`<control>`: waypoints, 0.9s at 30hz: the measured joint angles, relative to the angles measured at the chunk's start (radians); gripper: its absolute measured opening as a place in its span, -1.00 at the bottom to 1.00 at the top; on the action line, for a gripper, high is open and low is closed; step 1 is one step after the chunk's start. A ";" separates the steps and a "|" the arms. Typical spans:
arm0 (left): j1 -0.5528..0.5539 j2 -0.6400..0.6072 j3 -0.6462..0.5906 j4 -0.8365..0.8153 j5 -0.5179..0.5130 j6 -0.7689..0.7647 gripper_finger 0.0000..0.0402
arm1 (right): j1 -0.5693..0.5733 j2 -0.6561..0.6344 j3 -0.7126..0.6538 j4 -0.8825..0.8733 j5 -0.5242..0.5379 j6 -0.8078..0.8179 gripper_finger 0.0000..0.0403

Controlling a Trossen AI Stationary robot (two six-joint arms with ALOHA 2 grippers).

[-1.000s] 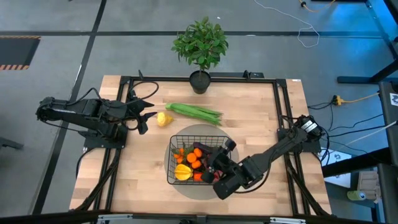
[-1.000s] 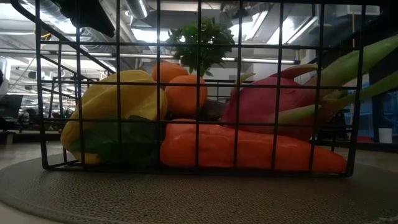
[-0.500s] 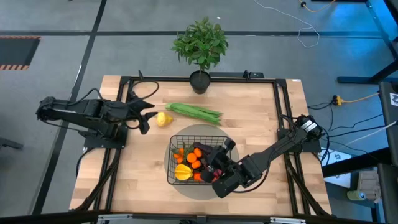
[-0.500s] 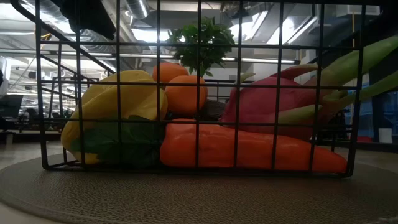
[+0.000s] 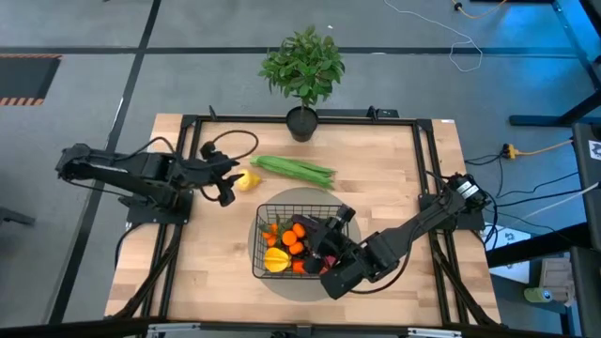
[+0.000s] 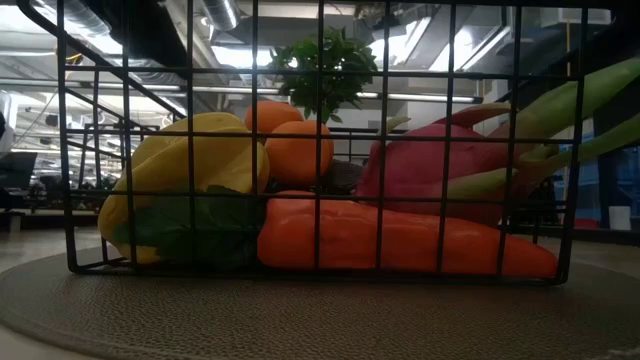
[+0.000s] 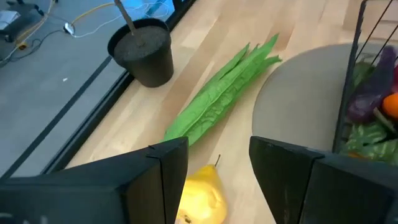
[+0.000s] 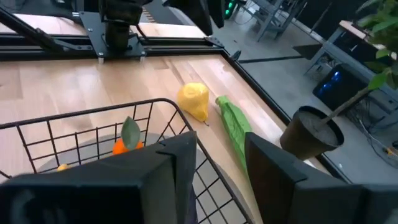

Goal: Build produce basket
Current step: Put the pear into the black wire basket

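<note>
The black wire basket (image 5: 258, 246) stands on a round grey mat (image 5: 302, 195) at the table's middle. It holds produce: a yellow star fruit (image 6: 190, 170), orange tomatoes (image 5: 296, 235), a pink radish (image 6: 430, 170) and a long orange-red piece (image 6: 400, 240). A yellow pear (image 5: 248, 179) and long green leaves (image 5: 293, 170) lie on the wood left of and behind the basket. My left gripper (image 5: 228, 186) is open just left of the pear (image 7: 199, 196), which shows below the gap between its fingers. My right gripper (image 5: 336, 223) hangs open over the basket's right side, with nothing between its fingers (image 8: 221, 162).
A leafy potted plant (image 5: 302, 70) stands at the table's far edge, its black pot (image 7: 143, 53) close behind the leaves. A black frame (image 5: 282, 119) runs around the tabletop. Bare wood lies left of and near the basket.
My left gripper has gone toward the table's right edge and a little down, closing in on the pear, and stays open. The pear, the leaves and the basket have kept their places.
</note>
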 joint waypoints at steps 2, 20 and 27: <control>0.000 0.024 0.000 0.002 -0.001 -0.001 -0.20 | 0.003 0.000 0.000 -0.021 0.000 0.036 -0.33; 0.117 0.131 0.000 -0.229 -0.187 -0.377 -0.20 | 0.048 0.000 0.000 -0.218 -0.002 0.294 -0.33; 0.234 0.197 -0.003 -0.277 -0.043 -0.466 -0.20 | 0.048 -0.001 0.000 -0.216 -0.002 0.295 -0.33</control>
